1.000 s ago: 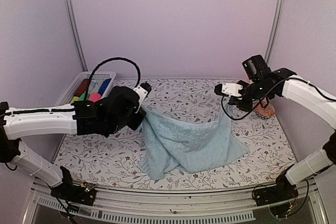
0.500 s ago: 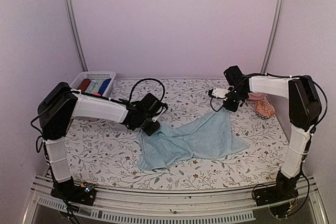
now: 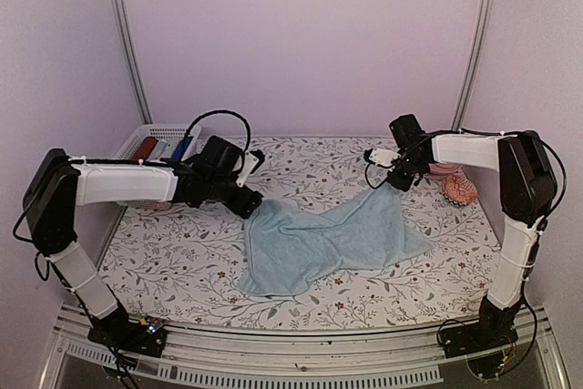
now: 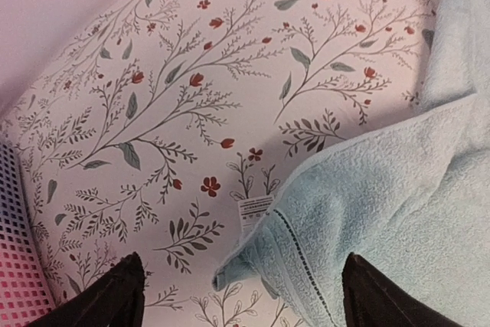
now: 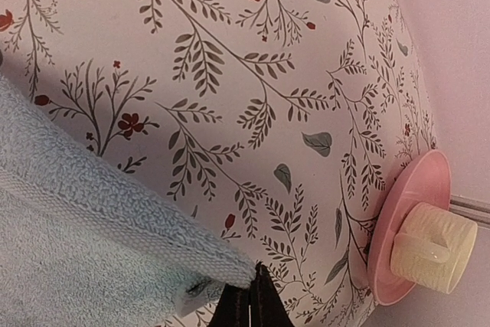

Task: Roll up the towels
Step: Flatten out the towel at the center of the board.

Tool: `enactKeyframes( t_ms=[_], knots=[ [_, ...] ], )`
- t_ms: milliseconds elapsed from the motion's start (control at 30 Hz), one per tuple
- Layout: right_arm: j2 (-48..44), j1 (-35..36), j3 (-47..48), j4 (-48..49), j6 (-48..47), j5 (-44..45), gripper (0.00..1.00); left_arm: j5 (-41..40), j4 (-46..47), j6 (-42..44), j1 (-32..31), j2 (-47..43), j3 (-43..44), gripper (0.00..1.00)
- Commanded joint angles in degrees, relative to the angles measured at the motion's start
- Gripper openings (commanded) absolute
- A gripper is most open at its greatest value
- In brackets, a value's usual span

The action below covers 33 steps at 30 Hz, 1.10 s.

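A pale blue towel [image 3: 328, 241] lies spread and rumpled across the middle of the floral table. Its left corner [image 4: 239, 267] rests loose on the table. My left gripper [image 3: 250, 208] hovers over that corner with its jaws wide open, and in the left wrist view the corner sits between the gripper's [image 4: 245, 300] dark fingertips [image 4: 122, 290], touching neither. My right gripper [image 3: 393, 182] is shut on the towel's far right corner [image 5: 222, 269], low over the table. In the right wrist view the gripper [image 5: 253, 302] pinches the hem with its fingers pressed together.
A white basket [image 3: 137, 138] holding coloured rolls stands at the back left, close to my left arm. A pink dish with a cream cup on it and a pinkish lumpy object [image 3: 460, 189] sit by the right wall, just beyond my right gripper.
My left gripper has opened and let go of the towel's left corner, then drawn back a little to the left. The towel has settled flat. The right gripper stays shut on its corner.
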Motion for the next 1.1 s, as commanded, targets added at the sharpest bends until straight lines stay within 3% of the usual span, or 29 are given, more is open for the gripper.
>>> enactKeyframes(
  t_ms=[0, 200, 333, 500, 1067],
  knots=[
    [1.55, -0.38, -0.77, 2.41, 2.22, -0.58, 0.03, 9.96, 1.17, -1.43, 5.86, -4.30, -3.44, 0.89],
    [2.16, -0.38, -1.28, 2.71, 2.50, -0.94, 0.04, 22.96, 6.54, -5.75, 13.50, -8.10, -11.27, 0.81],
    [1.36, -0.38, -1.94, 2.70, 2.71, -1.76, 0.04, 23.64, 10.52, -5.68, 14.31, -7.18, -14.06, 0.80],
    [0.20, -0.38, -2.99, 2.95, 2.89, -2.60, 0.04, 28.02, 14.67, -5.53, 15.67, -2.97, -14.93, 0.71],
    [-0.52, -0.30, -3.85, 2.90, 3.69, -4.62, 0.03, 30.36, 15.64, -4.91, 17.18, 5.07, -9.42, 0.52]
  ],
)
